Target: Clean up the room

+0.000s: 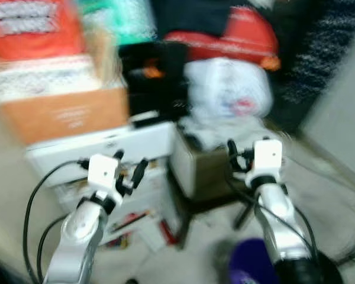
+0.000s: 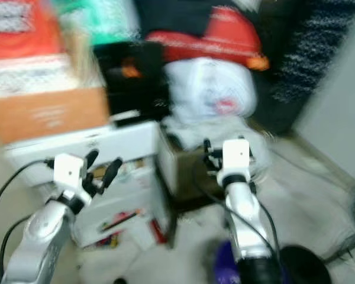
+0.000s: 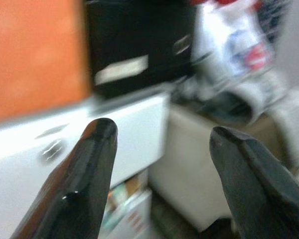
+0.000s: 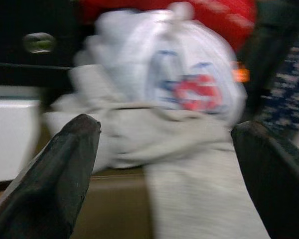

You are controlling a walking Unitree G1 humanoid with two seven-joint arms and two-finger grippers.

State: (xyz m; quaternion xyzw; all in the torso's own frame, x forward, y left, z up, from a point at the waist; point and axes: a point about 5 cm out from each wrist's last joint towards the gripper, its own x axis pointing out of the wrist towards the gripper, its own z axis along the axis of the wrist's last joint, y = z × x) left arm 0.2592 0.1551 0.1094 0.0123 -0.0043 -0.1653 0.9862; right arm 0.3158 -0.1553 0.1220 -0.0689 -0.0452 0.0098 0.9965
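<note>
Writing on white bag (image 4: 189, 74) unreadable.

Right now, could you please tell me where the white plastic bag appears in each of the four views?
Left eye view: white plastic bag, upper centre-right, under the red bag.
Right eye view: upper centre.
Left wrist view: upper right corner.
Right wrist view: centre, beyond the open right gripper.
Shared landmark: the red bag directly above it.

Plastic bag (image 1: 228, 89) on cloth-draped box (image 1: 204, 168); stacked boxes (image 1: 59, 106) to left.
</note>
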